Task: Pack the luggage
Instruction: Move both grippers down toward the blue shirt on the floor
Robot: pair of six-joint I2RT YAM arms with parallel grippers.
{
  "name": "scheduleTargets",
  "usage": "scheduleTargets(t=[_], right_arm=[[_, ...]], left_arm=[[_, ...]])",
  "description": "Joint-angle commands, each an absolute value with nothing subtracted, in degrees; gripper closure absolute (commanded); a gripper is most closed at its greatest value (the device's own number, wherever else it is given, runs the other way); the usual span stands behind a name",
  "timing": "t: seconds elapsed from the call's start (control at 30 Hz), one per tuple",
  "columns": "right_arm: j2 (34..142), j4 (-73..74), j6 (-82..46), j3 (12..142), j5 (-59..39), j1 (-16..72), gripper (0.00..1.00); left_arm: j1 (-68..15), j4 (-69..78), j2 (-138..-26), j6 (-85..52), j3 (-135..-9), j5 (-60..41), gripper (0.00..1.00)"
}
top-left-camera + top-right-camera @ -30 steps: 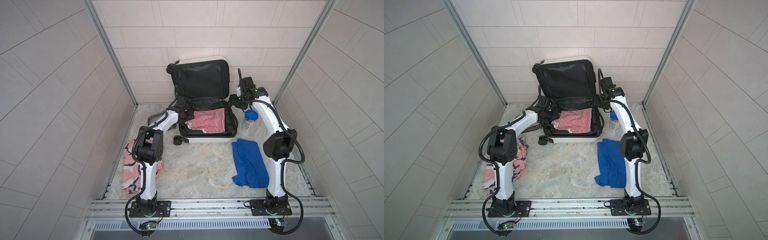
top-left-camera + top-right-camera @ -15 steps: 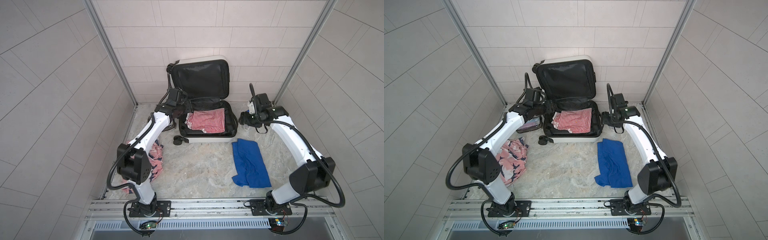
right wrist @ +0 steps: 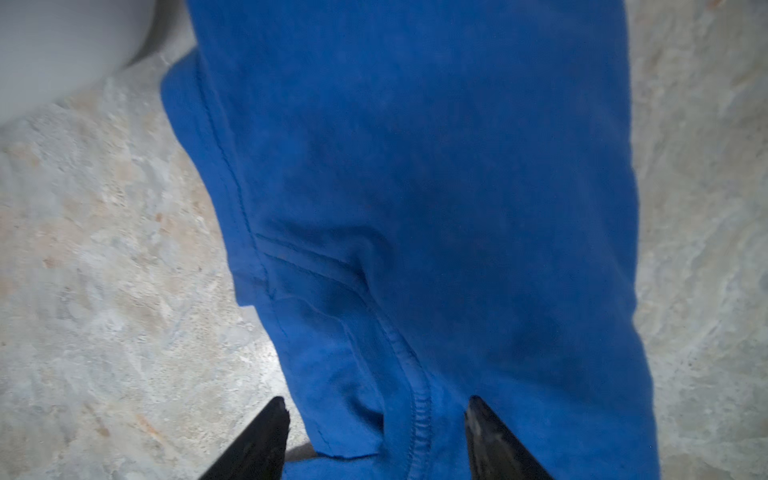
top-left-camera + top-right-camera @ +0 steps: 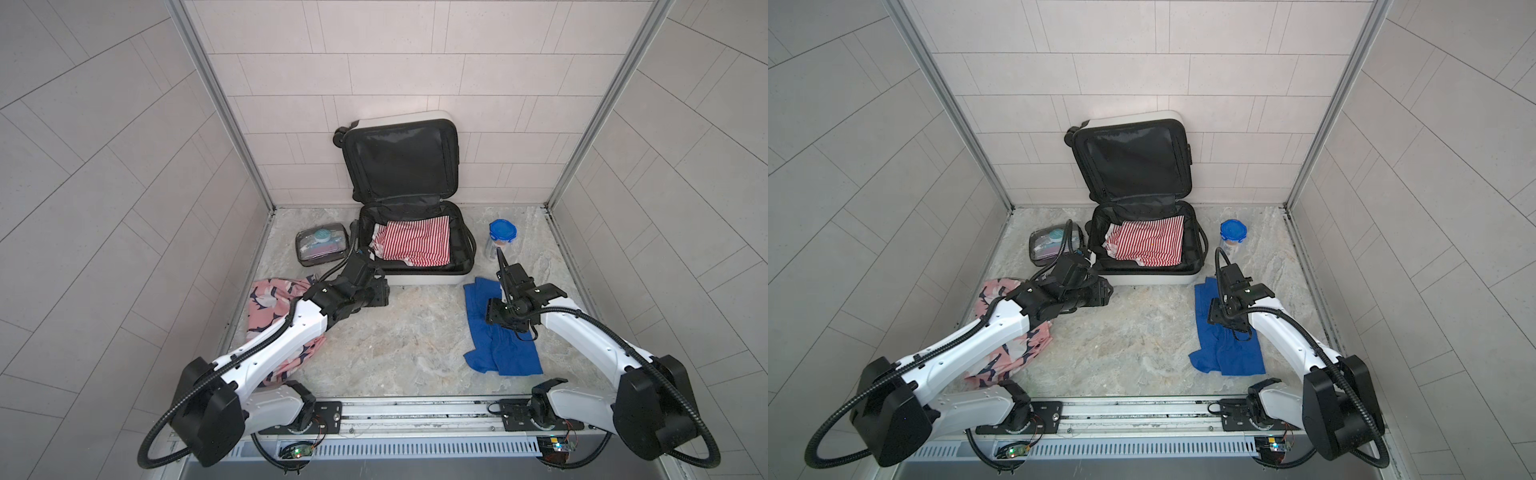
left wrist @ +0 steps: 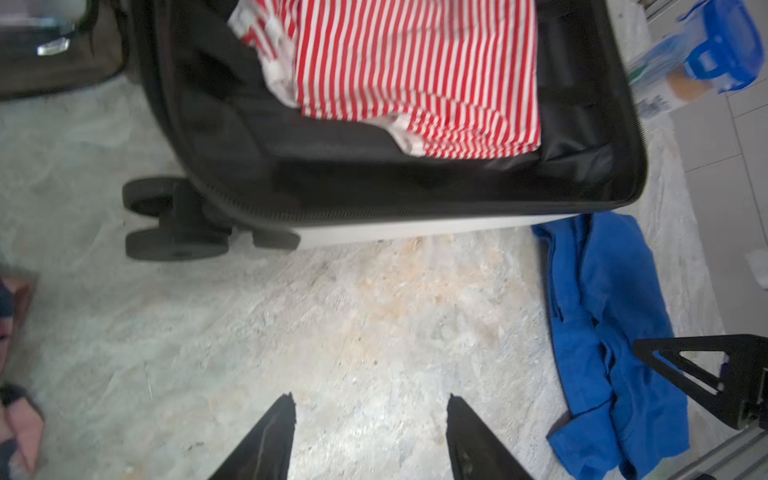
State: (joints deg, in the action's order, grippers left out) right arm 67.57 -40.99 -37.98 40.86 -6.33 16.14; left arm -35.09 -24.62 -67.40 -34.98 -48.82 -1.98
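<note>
Luggage [image 4: 428,279] lies open at upper centre in both top views, lid upright against the back wall, red-striped cloth [image 4: 415,245] inside. Clear pouch [image 4: 322,248] just left of it, blue-lidded jar [image 4: 502,237] to its right. My left fingers [image 5: 270,440] apart, empty, over bare surface [image 4: 395,332] below the luggage; pink patterned cloth [image 4: 270,299] at left. My right fingers [image 3: 257,440] apart above the blue cloth [image 4: 498,340], lower right; whether they touch it I cannot tell

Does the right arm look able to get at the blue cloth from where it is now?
Probably yes. The right pincer is open directly above the blue cloth, which lies loose with nothing on it. The suitcase sits beside it, clear of the way down.
</note>
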Motion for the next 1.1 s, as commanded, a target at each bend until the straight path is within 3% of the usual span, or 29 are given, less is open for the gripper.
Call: scheduleTargets(t=[0.0,0.37,0.53,0.83,1.07], right_arm=[[65.8,-38.0,-43.5,37.6,-2.4,19.2,0.29],[70.2,-32.6,-55.5,32.7,1.6,36.3,0.29],[77.6,-28.5,-58.8,36.0,-0.3,44.4,0.29],[97.2,-23.7,-58.8,57.3,-6.9,57.7,0.30],[97.0,-30.4,-54.2,68.9,-4.2,60.5,0.29]], left_arm=[[-35.3,-20.7,-63.7,-39.0,-46.6,0.9,0.36],[-35.2,-21.4,-59.5,-38.7,-45.4,2.9,0.35],[-35.0,-18.6,-55.9,-40.1,-41.7,5.5,0.33],[-29.2,-23.1,-52.2,-41.2,-38.4,4.1,0.28],[-21.0,-23.0,-52.9,-44.1,-34.5,-5.5,0.28]])
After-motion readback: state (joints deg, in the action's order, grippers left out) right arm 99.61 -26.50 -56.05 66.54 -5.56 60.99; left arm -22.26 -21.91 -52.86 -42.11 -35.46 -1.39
